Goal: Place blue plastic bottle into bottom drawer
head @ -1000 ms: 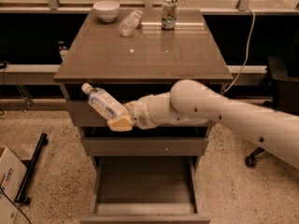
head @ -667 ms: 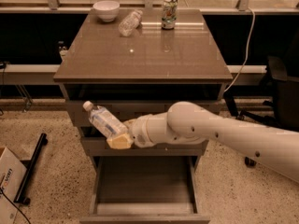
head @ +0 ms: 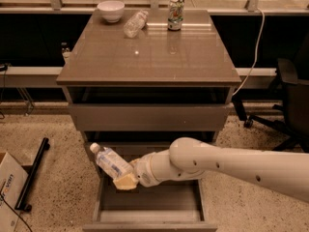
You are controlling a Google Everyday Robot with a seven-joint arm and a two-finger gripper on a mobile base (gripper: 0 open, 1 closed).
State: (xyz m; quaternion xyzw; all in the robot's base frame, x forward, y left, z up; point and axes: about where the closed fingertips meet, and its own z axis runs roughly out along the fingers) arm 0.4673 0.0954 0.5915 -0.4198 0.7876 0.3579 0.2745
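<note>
One tool pinches the blue plastic bottle, cap pointing up-left, tilted over the open bottom drawer.

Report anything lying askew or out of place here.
One thing: the clear crinkled bottle lies on its side on the cabinet top, beside the white bowl. The gripper holds the blue plastic bottle tilted over the left side of the open bottom drawer; that fits the task.

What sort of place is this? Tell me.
Probably an office or lab: grey drawer cabinet, rolling office chair, speckled floor. The gripper holds the blue plastic bottle above the open bottom drawer.
</note>
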